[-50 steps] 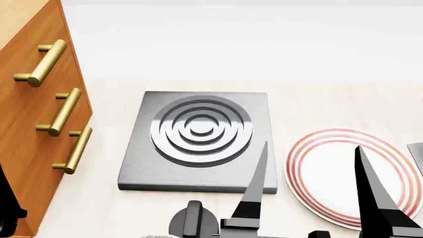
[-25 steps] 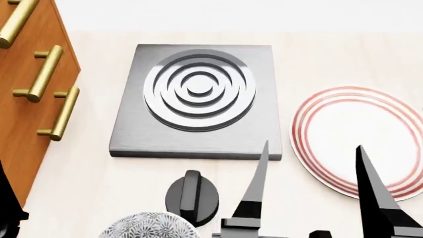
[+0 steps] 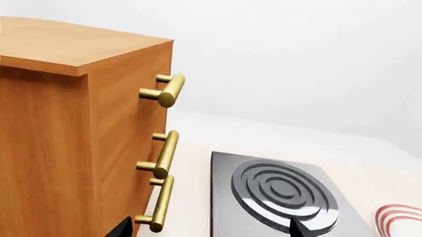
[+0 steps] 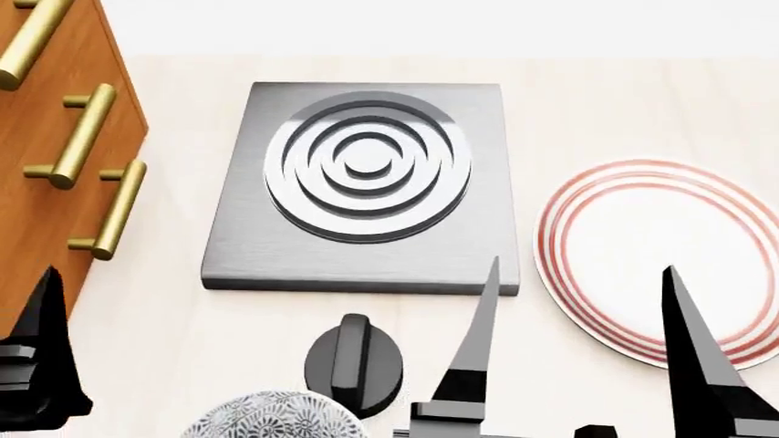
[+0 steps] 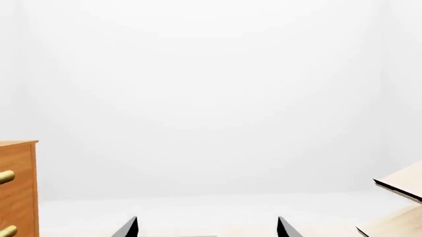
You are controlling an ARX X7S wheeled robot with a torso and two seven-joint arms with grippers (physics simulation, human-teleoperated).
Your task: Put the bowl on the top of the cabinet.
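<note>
Pale counter — grey-floral white bowl [image 4: 274,415]

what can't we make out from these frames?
- Bowl: head view shows only its far rim, the rest cut by the frame edge; absent from both wrist views.
- Cabinet top: out of frame in head view; only the left wrist view shows it.
- Left pincer: only fingertips visible.
- Plate: partly behind right pincer.

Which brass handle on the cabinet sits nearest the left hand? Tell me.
The lowest brass handle on the cabinet: it sits closest above the left hand, the other two lying farther up the front.
</note>
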